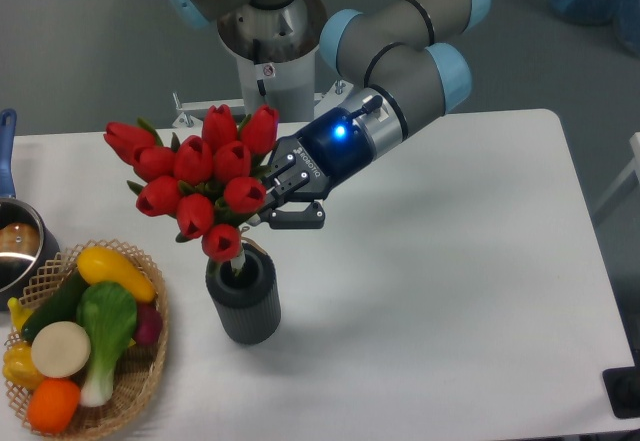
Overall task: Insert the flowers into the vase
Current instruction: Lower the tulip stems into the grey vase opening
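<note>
The flowers (pixel 200 176), a bunch of red tulip buds with green leaves, hang tilted above the vase (pixel 243 296), a small dark grey ribbed cylinder standing on the white table. The stem end reaches down into the vase's mouth. My gripper (pixel 270 206) comes in from the right and is shut on the flowers' stems just above the vase rim. The buds spread up and to the left of the gripper, wider than the vase.
A wicker basket (pixel 150 371) of toy vegetables sits at the front left, close to the vase. A metal pot (pixel 18 246) with a blue handle stands at the left edge. The arm's base (pixel 268 61) is at the back.
</note>
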You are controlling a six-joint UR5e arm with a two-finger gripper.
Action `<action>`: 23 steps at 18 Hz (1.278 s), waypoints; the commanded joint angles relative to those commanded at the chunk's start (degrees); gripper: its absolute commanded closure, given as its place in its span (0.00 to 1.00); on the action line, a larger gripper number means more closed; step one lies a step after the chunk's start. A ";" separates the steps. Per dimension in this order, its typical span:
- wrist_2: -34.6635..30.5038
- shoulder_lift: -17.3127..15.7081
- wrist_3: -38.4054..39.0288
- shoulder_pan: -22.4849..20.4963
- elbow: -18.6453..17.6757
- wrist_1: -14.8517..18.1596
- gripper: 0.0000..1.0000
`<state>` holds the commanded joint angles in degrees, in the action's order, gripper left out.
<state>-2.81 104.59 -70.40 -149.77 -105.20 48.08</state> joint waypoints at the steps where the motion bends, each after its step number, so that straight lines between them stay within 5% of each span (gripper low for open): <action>1: 0.00 0.00 -0.18 0.00 -0.09 0.00 0.89; 23: -0.09 1.58 -4.84 0.09 -4.31 0.00 0.89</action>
<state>-2.90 106.17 -75.23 -149.68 -109.51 48.08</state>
